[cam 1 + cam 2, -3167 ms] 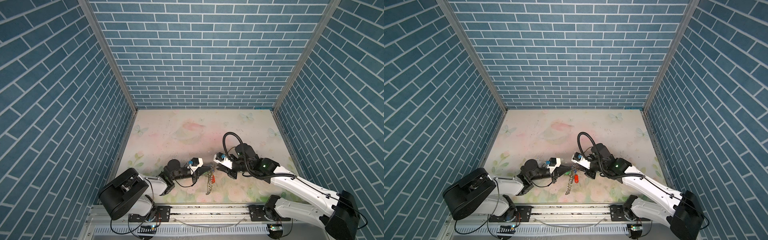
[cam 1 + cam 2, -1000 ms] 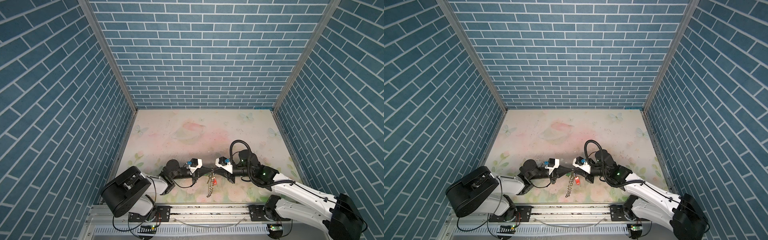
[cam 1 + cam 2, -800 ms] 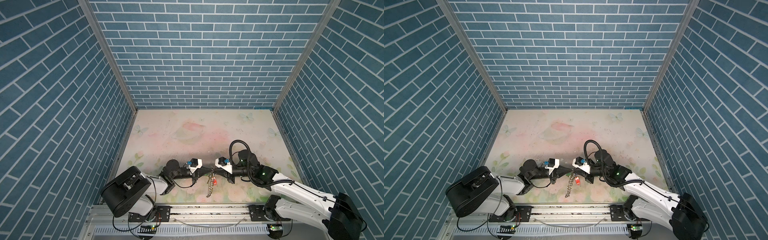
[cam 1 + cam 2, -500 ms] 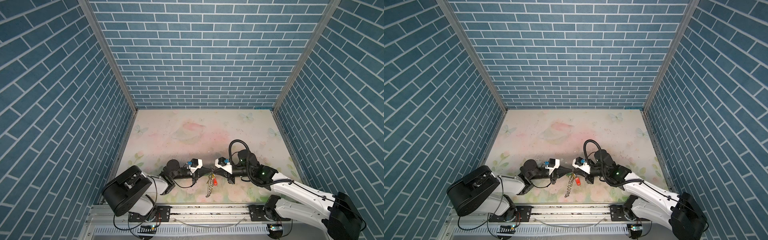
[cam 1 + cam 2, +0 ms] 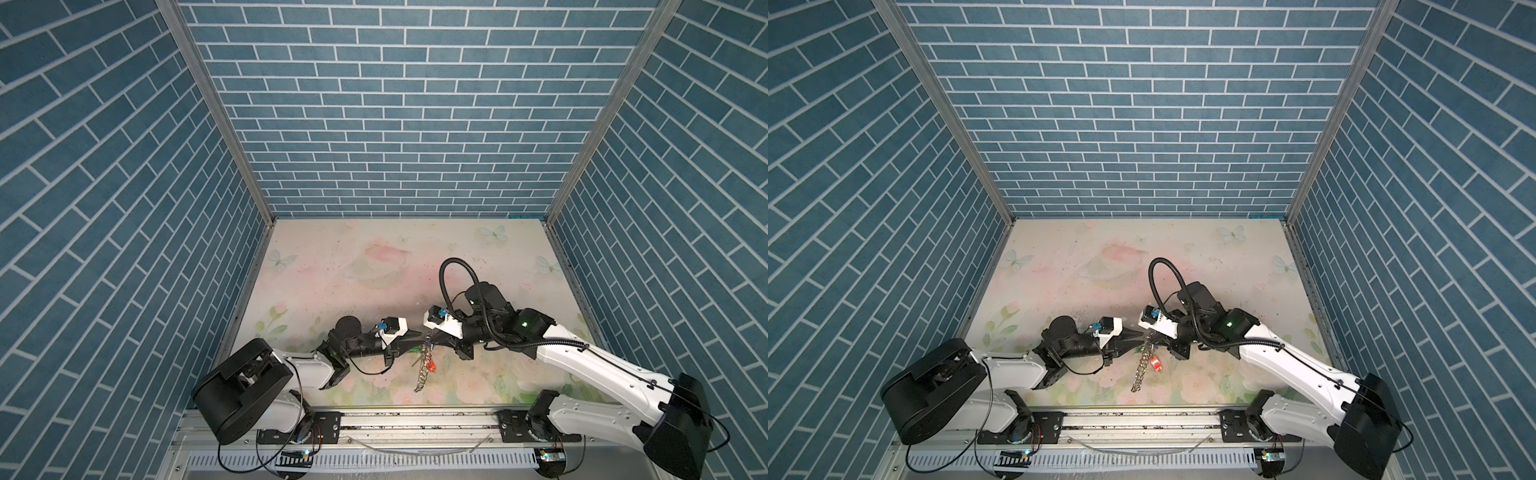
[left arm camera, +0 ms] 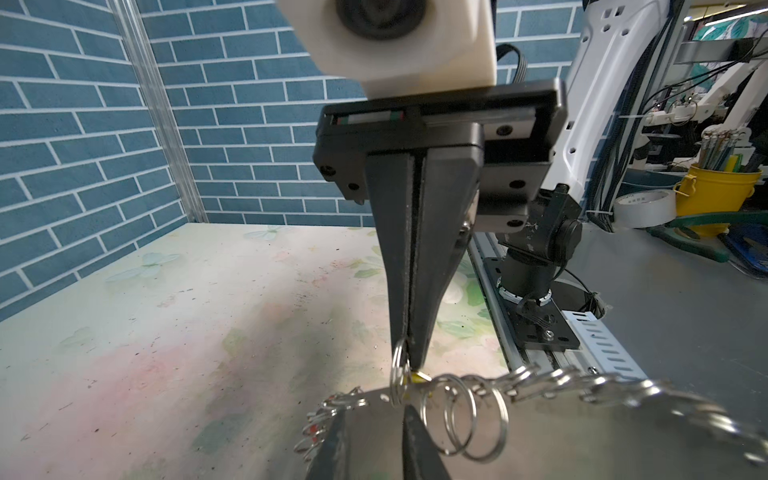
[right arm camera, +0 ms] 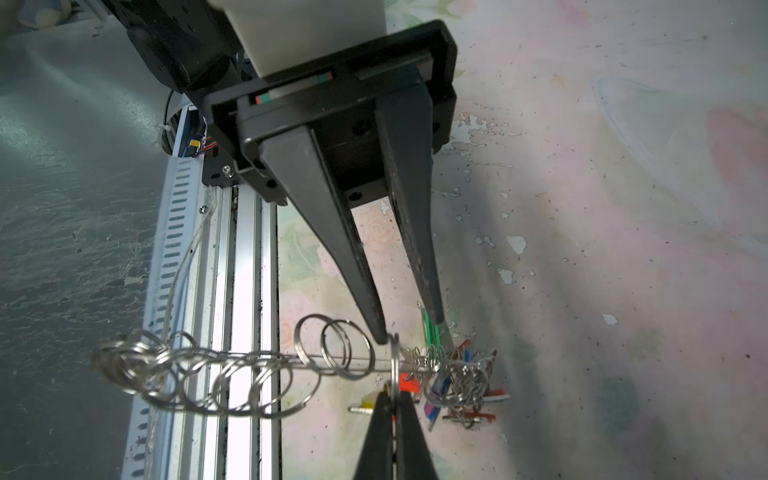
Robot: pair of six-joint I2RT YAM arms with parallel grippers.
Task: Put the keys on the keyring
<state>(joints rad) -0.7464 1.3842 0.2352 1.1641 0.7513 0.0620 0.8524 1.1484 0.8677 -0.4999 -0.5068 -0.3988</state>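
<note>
**Keyring (image 6: 561,440) slung between two grippers, one ring pinched**

My right gripper (image 6: 409,361) is clenched, jaws flat together along their length. It grips one split ring (image 6: 397,374) that stands square across the plate's rim. The keys (image 7: 368,402), yellow tag and dark shank, sit just beside those tips on the right gripper's side of the plate. I judge they hang from that ring. My left gripper (image 7: 409,332) has its jaws parted, with a tip on either side of the pinched ring. I cannot tell whether either tip bears on the plate.

Relation that counts: the grippers point at each other, tip to tip. The plate's long axis runs crosswise to that line, down toward the front rail (image 5: 415,419). The right arm is nearer the key. Any threading must travel along the rim, not along the grippers' line.

- **Right wrist view:** the plate shows edge-on as a thin line. The gap between the left jaws is plain. A bunch of other tagged keys (image 7: 461,386) crowds the rim past the ring.
- **Left wrist view:** it shows the plate's flat face and the right jaws' closure, but little of my left tips.
- **Both top views:** the plate hangs between the tips, with a red tag (image 5: 432,366) beside it. The yellow tag is too small to find there.
</note>
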